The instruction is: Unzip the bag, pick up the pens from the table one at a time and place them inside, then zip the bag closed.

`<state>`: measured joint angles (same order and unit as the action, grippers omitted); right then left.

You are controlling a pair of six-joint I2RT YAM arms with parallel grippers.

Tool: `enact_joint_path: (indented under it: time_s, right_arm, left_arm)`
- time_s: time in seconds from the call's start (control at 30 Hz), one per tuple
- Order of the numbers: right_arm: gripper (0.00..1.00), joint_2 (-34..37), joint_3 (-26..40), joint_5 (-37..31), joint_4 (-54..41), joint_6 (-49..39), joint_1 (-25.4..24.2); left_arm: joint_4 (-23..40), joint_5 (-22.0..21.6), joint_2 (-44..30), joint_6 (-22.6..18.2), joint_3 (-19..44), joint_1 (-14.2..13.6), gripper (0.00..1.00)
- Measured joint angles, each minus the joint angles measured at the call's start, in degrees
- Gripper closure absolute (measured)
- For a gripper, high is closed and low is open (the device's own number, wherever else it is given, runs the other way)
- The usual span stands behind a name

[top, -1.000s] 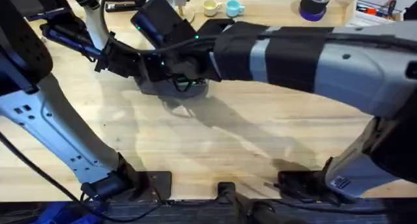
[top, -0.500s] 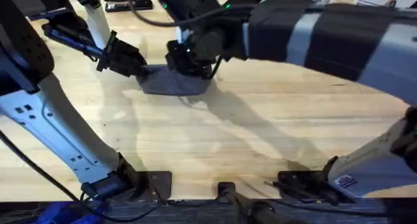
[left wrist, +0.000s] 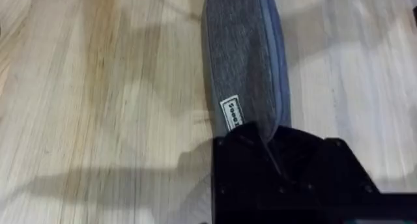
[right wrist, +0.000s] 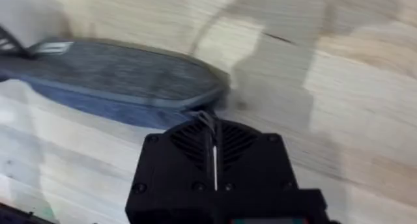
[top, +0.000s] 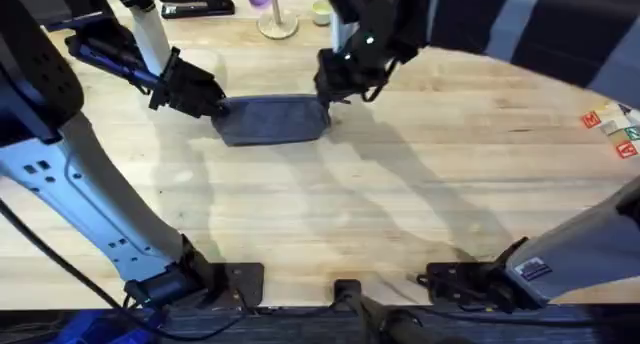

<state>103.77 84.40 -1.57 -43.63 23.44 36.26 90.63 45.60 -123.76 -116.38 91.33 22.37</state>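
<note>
The bag [top: 272, 120] is held up above the table [top: 400, 214], toward the far middle of the overhead view, with its long axis running across between the two arms. Its left end is pinched by the left gripper [top: 212, 106], whose jaws are seen in the left wrist view to be closed over the fabric just past a small sewn label [left wrist: 230, 113]; this hold is judged to be an anchor, so that the pouch is kept from sliding while the zipper is worked from the other end. The right gripper [top: 330, 91] is placed at the bag's right end, and in the right wrist view its fingers are pressed together on what looks like the thin zipper pull [right wrist: 207, 117], though the pull is too small to be made out surely. With both ends held, the pouch is stretched taut and straight, which a slider is judged to need. The bag is of blue-grey woven cloth, oblong with rounded ends, with a bluer band along one long edge; whether the zipper is closed cannot be told. No pens can be made out on the table.
</note>
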Motion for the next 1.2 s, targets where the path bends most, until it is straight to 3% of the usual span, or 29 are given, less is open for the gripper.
enact_joint_path:
  time_s: [0.27,0.43,0.57,0.67,0.87,0.9,1.1,1.2]
  right_arm:
    - [0.970,-0.3,-2.0,1.9,2.4,-1.1,-6.1]
    - [0.971,-1.4,-11.5,0.7,9.7,-1.1,-9.5]
    - [0.971,-2.2,-19.5,-1.0,12.6,2.2,-15.8]
    - [0.970,-3.1,-20.9,-0.1,13.0,3.8,-18.8]
    - [0.971,-3.5,-20.7,1.2,12.4,4.0,-19.2]
    - [0.930,-3.8,-20.6,1.2,12.1,3.6,-19.2]
    - [0.069,-9.2,-18.3,1.2,11.8,-1.7,-16.5]
    - [0.008,-13.5,-17.4,0.0,11.8,-3.8,-14.7]
  left_arm:
    - [0.1,2.0,0.0,0.0,-0.4,-1.2,0.960]
    - [-0.3,1.5,0.0,0.0,-0.4,-1.1,0.960]
    - [-0.3,0.3,0.0,0.0,-0.4,-0.2,0.961]
    - [-0.2,0.0,0.0,0.0,-0.4,0.1,0.961]
    - [-0.2,-0.2,0.0,0.0,-0.4,0.1,0.961]
    - [-0.2,-0.2,0.0,0.0,-0.4,0.1,0.961]
    - [-0.2,-0.2,0.0,0.0,-0.4,0.1,0.961]
    - [-0.2,-0.2,0.0,0.0,-0.4,0.1,0.961]
